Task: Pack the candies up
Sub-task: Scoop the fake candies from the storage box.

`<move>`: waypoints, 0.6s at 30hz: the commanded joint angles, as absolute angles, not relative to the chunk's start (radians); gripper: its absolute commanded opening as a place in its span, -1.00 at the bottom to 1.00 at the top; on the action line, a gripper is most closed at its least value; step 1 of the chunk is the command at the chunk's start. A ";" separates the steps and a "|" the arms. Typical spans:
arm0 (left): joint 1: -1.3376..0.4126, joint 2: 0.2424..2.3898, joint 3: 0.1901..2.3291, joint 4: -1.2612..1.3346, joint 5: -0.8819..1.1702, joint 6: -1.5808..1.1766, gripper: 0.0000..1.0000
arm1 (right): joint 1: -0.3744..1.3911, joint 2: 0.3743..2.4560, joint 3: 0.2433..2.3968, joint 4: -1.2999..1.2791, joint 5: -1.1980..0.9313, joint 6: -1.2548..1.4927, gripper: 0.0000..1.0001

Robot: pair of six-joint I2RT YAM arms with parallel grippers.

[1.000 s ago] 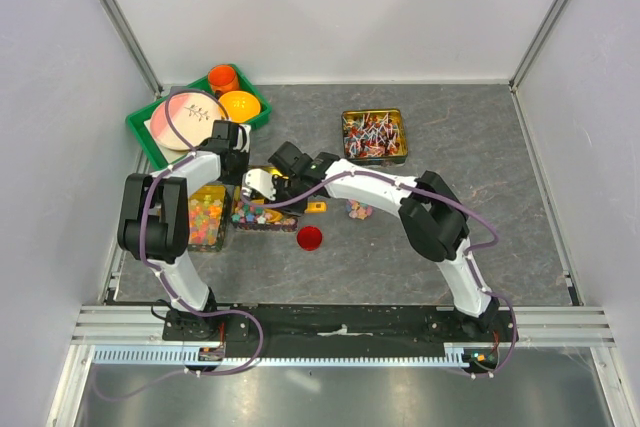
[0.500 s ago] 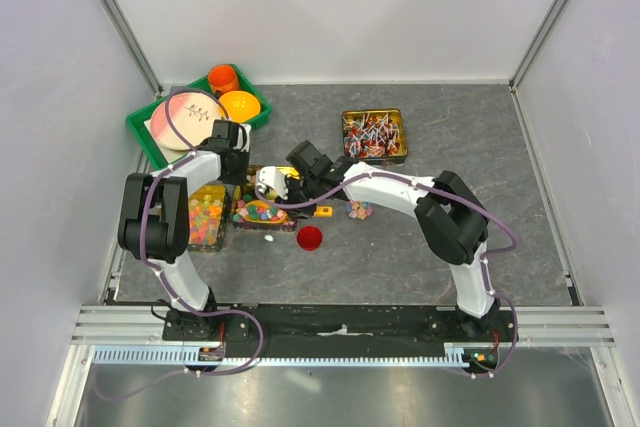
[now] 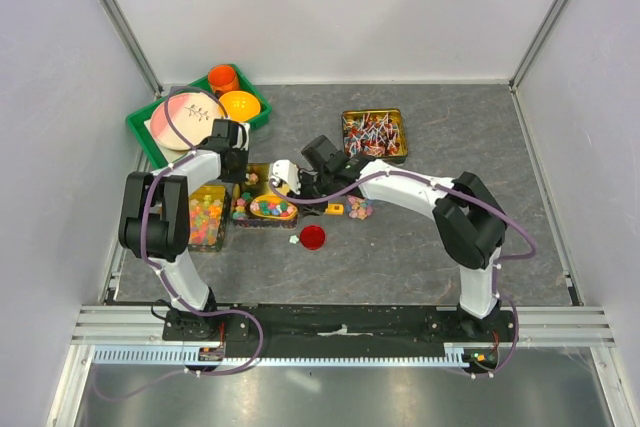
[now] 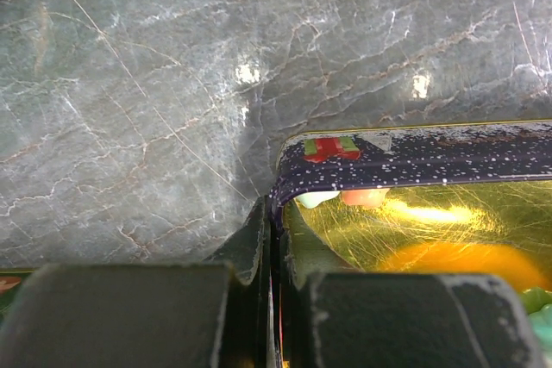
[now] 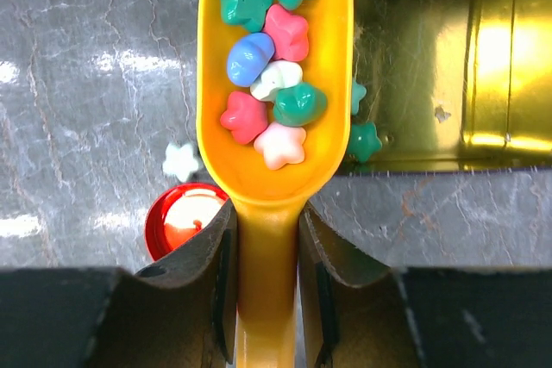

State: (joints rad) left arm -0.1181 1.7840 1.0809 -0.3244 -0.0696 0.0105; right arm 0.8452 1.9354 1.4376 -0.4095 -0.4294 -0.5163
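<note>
**Left arm** [image 3: 160, 217] and **right arm** [image 3: 400, 185]: white tubular links alternating with bulky black joint housings, each mounted by a black base on the black mounting plate [image 3: 340, 319]. A purple cable [image 3: 147, 215] runs loosely along each arm away from that plate, and small orange-marked parts sit just at the plate's near edge. The left gripper [image 4: 274, 217] and right gripper [image 5: 266, 213] carry matte black fingers [image 5: 211, 273] with rounded edges, scuffed and flecked pale.

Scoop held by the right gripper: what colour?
Plain yellow-orange. The scoop shows best in the right wrist view.
</note>
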 commanded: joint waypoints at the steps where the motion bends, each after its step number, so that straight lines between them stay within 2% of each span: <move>1: -0.104 1.799 1.115 -0.218 -0.137 0.009 -0.97 | 0.824 1.833 1.420 -0.485 -0.485 -0.537 -1.00; 11: -0.097 1.796 1.117 -0.219 -0.135 0.009 -0.97 | 0.789 1.655 1.353 -0.517 -0.584 -0.537 -1.00; 18: -0.097 1.801 1.117 -0.218 -0.127 -0.015 -0.97 | 0.646 1.487 1.350 -0.529 -0.708 -0.480 -1.00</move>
State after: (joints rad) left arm -0.1059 1.7893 1.0855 -0.3058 -0.0875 0.0055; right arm 0.7387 1.5955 1.3430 -0.5587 -0.5571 -0.5224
